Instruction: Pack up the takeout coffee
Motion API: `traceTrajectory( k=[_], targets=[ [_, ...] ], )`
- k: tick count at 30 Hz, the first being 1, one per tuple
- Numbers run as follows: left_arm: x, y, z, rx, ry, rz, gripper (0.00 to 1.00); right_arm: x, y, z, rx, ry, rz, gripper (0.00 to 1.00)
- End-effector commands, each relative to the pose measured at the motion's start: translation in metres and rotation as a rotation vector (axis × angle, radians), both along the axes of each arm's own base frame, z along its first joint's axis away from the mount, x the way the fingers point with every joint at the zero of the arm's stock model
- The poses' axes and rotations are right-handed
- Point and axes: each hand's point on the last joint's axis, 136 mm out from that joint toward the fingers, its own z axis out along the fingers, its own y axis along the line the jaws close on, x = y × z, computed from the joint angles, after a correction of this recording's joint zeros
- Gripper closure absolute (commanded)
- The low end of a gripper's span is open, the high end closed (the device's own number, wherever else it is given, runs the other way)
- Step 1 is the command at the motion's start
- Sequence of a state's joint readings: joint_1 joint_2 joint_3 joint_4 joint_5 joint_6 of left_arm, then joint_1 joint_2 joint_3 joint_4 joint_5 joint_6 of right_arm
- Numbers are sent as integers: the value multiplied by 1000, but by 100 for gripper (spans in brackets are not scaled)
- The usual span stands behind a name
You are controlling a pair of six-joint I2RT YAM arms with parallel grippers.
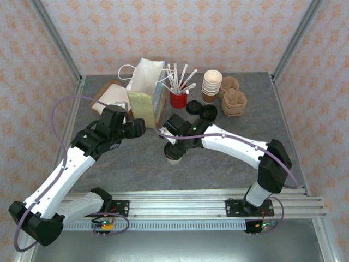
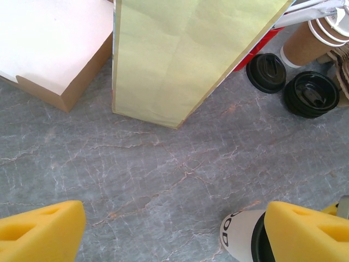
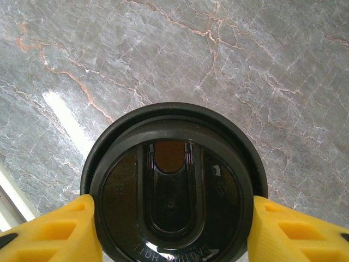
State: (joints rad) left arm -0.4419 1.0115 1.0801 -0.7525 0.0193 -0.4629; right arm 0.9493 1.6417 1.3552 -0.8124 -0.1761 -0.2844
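The takeout coffee [image 1: 173,156] stands upright on the grey table, in front of the paper bag. In the right wrist view its round black lid [image 3: 173,180] lies between my yellow fingers, and both pads press on the lid's rim. My right gripper [image 1: 174,146] is shut on the cup from above. My left gripper [image 1: 140,129] hovers open to the left of the cup, with nothing between its fingers [image 2: 43,232]. In the left wrist view the cup's cream side [image 2: 240,234] shows next to the right finger. The white paper bag [image 1: 146,90] stands open at the back.
A flat takeout box [image 1: 110,96] lies left of the bag. Right of it stand a red cup of straws [image 1: 178,99], a stack of lidless cups [image 1: 211,84], two loose black lids [image 1: 200,110] and pulp cup carriers [image 1: 233,101]. Metal frame posts border the table.
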Motion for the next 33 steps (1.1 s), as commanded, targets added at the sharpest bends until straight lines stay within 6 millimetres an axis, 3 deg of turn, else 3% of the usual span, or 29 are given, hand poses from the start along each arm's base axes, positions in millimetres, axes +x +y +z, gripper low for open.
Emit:
traceTrajectory(
  k=[1, 19, 29, 33],
  targets=[
    [-2, 7, 1, 22, 5, 8, 14, -12, -44, -49, -262, 76, -32, 44],
    [-2, 6, -8, 13, 28, 12, 14, -29, -59, -87, -300, 210, -61, 48],
    [-1, 3, -4, 5, 20, -5, 14, 0, -33, -35, -185, 79, -84, 47],
    [-1, 2, -4, 6, 19, -12, 14, 3, -28, -31, -171, 82, -85, 46]
  ],
)
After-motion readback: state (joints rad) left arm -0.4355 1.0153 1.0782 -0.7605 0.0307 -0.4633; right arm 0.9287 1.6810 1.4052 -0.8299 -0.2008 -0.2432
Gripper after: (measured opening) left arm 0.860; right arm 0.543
